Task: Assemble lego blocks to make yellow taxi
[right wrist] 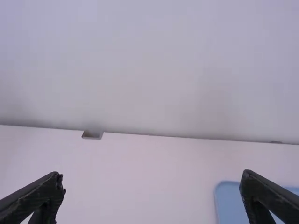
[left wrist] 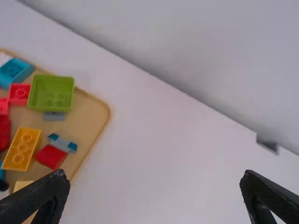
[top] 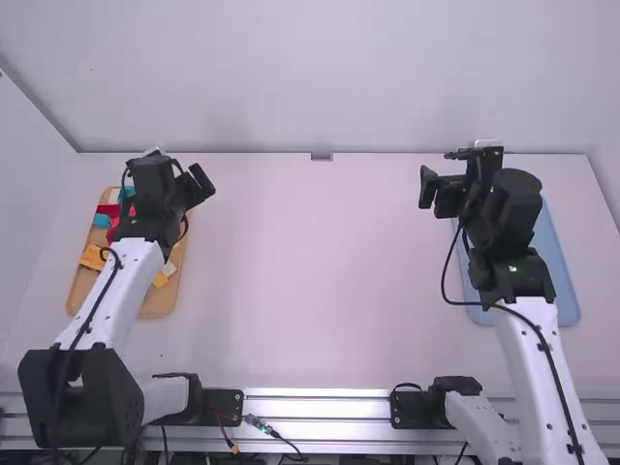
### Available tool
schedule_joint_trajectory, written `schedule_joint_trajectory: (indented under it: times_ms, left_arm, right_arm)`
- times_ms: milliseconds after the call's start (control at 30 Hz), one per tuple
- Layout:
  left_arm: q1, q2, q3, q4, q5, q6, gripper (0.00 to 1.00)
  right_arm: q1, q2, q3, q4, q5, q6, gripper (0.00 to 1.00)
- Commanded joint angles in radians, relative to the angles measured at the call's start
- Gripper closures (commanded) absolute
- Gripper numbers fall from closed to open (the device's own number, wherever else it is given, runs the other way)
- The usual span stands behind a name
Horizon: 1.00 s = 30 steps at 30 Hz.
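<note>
In the lower left of the high view, the left arm is seen nearest; the lower right is crossed by the right arm. The left hand is held above the surface in the upper left, its fingers wide apart with nothing gripped. The right hand is held in the upper right, its fingers also spread and empty. The blocks are spread on a wooden tray at the left of the frame, partly covered by the left arm. In the left wrist view, a green block, a yellow block and a red block are seen on it. A blue tray is set at the right, partly hidden by the right arm.
</note>
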<state>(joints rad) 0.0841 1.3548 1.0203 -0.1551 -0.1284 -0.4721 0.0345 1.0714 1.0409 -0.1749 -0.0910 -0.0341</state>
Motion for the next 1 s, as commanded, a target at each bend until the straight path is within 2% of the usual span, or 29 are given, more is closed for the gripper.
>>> schedule_joint_trajectory:
  times_ms: [0,267,400,700,967]
  left_arm:
    - [0.003,0.037,0.018,-0.019,-0.067,-0.062,0.01]
    - [0.063,0.069,0.019,-0.091,-0.089,-0.12,0.01]
    - [0.096,0.068,0.018,-0.094,-0.093,-0.12,0.01]
    - [0.108,0.069,0.018,-0.099,-0.205,-0.119,0.01]
    - [0.328,0.115,0.088,-0.206,0.008,-0.112,0.01]
  right_arm:
    - [-0.002,0.044,0.075,0.008,0.0,0.001,0.01]
    - [-0.001,0.163,0.146,-0.003,-0.04,-0.024,0.01]
    - [0.023,0.23,0.19,-0.045,-0.032,-0.06,0.01]
    - [0.032,0.35,0.263,-0.114,-0.051,-0.06,0.01]
    - [0.053,0.457,0.343,-0.176,-0.051,-0.106,0.01]
